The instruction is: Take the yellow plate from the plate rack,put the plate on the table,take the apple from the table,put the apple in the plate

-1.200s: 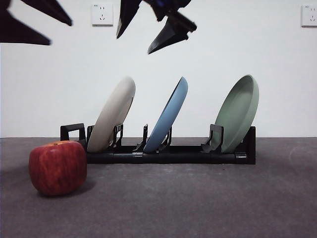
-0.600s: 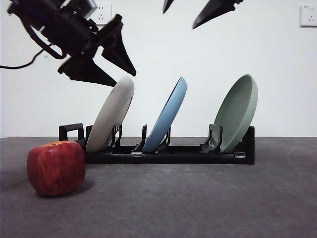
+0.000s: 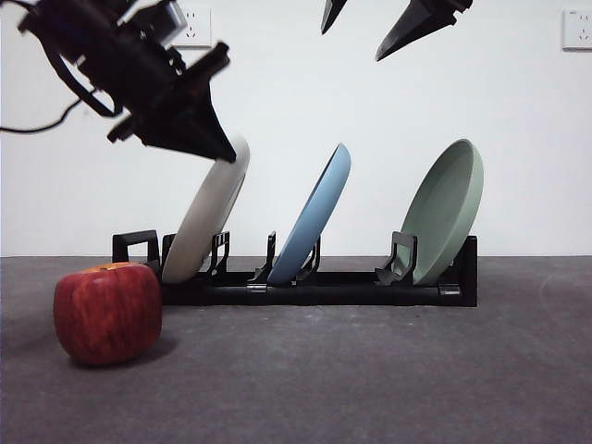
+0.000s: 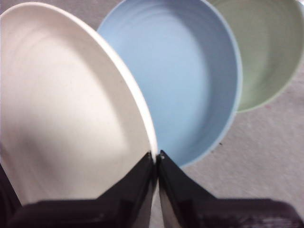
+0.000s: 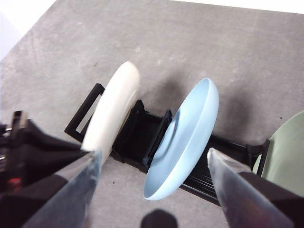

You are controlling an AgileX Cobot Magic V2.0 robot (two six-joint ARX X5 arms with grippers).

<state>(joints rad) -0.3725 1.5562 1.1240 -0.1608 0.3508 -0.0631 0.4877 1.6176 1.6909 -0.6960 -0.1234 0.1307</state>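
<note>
The yellow plate leans in the left slot of the black plate rack. My left gripper comes down from the upper left, and its jaws are shut on the plate's top rim. The red apple rests on the table in front of the rack's left end. My right gripper hangs open high above the rack, with nothing between its jaws.
A blue plate stands in the middle slot and a pale green plate in the right slot. A white wall rises behind the rack.
The left gripper's jaws, open around the yellow plate's top rim half a second ago, have closed on it. The right gripper has drifted slightly up and to the right.
</note>
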